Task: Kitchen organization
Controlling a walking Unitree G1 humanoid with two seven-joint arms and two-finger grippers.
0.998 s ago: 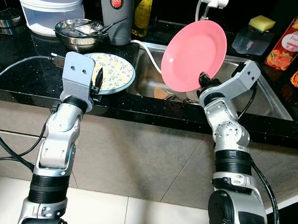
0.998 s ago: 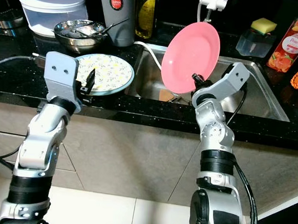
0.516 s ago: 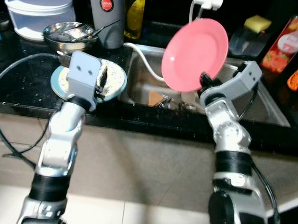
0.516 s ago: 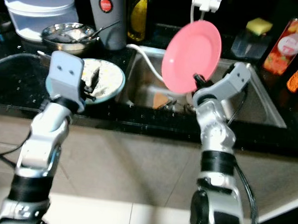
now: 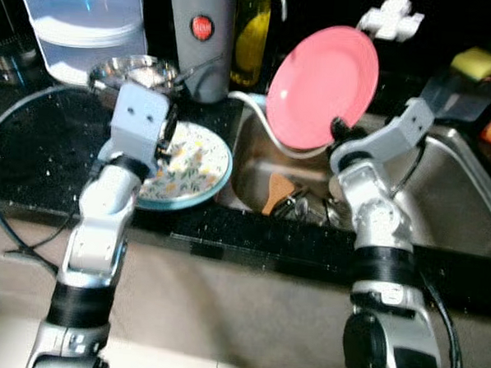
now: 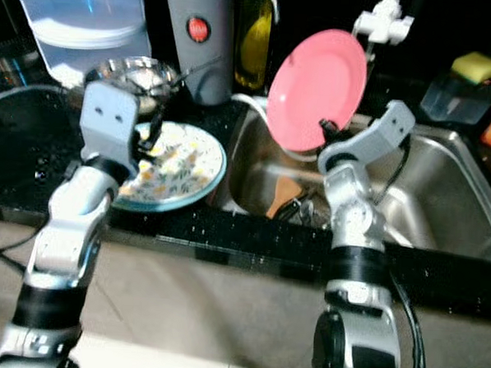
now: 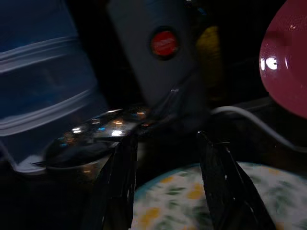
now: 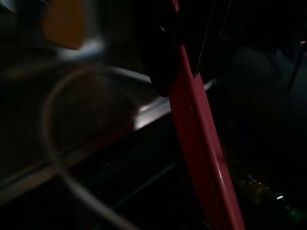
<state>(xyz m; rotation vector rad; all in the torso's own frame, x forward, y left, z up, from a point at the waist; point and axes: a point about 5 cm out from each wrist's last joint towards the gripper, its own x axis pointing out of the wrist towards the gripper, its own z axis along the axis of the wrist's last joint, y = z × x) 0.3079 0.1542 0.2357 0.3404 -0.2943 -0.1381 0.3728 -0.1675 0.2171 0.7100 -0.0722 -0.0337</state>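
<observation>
Right tool [image 5: 337,128] clamped on the lower rim of the pink plate [image 5: 320,87], held up on edge over the sink [image 5: 463,191]. Left tool [image 7: 165,184] fingers apart, hovering over the flowered plate [image 5: 193,169] on the black desk [image 5: 33,152], just near of the steel bowl [image 6: 132,75].

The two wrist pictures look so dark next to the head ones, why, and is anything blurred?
Left wrist view: dim and soft, though the floral plate and pink plate catch light. Right wrist view: nearly black, the right hand holding the pink plate edge-on. Eye views: bright but slightly smeared, with glare on the steel bowl.
</observation>
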